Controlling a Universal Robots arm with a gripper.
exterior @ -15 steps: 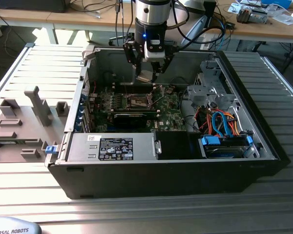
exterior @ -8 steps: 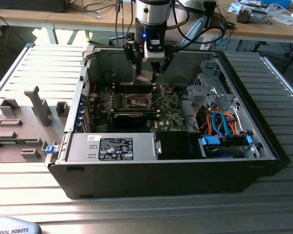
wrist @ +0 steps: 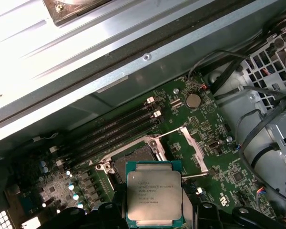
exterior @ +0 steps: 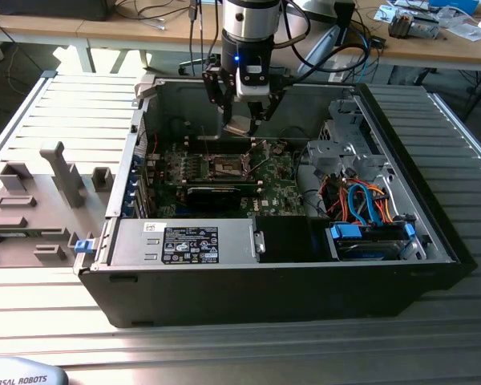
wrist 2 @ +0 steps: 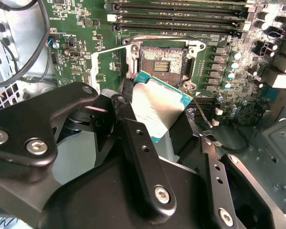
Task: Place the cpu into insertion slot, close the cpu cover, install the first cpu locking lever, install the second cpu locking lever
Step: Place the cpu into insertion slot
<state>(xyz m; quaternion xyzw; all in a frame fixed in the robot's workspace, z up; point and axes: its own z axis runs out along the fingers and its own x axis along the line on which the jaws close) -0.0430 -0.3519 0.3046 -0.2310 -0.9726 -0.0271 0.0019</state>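
gripper | cpu clamped between fingers | apparently above insertion slot

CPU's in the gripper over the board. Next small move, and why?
Probably a short descent with a small sideways correction toward the insertion slot. The gripper holds the cpu by its edges, above the board and offset from the slot in both wrist views. The slot looks bare, and the cpu cover stands swung open.

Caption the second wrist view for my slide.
Hand holds the cpu, not yet seated, close to the empty insertion slot on the green circuit board.
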